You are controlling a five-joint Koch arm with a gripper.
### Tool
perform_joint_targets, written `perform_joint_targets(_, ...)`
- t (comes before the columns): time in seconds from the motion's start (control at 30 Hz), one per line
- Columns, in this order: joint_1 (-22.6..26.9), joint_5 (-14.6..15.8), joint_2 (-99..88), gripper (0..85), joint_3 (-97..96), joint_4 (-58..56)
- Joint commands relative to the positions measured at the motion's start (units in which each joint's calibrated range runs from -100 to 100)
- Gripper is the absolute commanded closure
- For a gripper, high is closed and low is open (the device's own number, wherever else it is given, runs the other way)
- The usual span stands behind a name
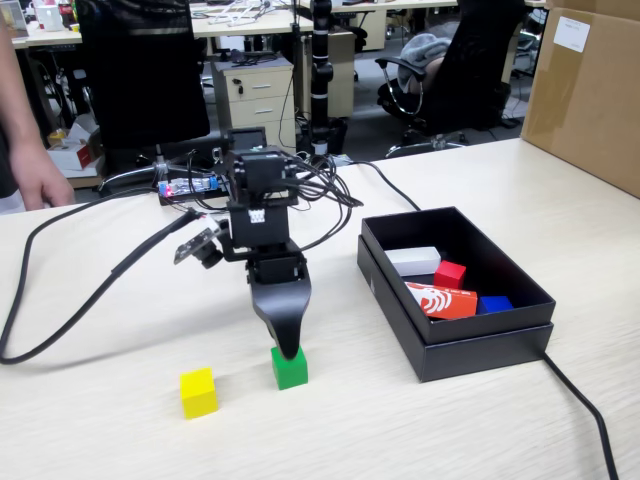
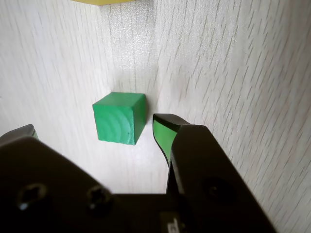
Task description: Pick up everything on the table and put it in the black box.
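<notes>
In the fixed view, left to right, your yellow cube [image 1: 198, 391] sat on the table [image 1: 90, 410], then the green cube [image 1: 289, 367]. A cube has no long axis. Your gripper [image 1: 287, 349] stood over it, jaws apart and unclamped; the black box [image 1: 455, 345] held the red cube [image 1: 449, 273].

Wrist view: green cube [image 2: 119, 118] rests on the table [image 2: 233, 63], between the gripper [image 2: 95, 128] jaws, which stand apart and clear of it. Right jaw tip just beside cube. Yellow cube [image 2: 111, 2] sliver at top edge.
</notes>
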Motion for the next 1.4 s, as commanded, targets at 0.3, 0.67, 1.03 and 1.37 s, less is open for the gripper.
perform_joint_targets(0.3, 0.1, 0.5, 3.3, 37.6, 5.4, 3.2)
perform_joint_targets(0.67, 0.1, 0.3, 5.5, 38.3, 5.4, 3.2)
perform_joint_targets(1.03, 0.0, 0.2, 5.5, 52.9, 5.3, 3.2)
perform_joint_targets(1.37, 0.2, 0.2, 5.5, 58.9, 4.9, 2.5)
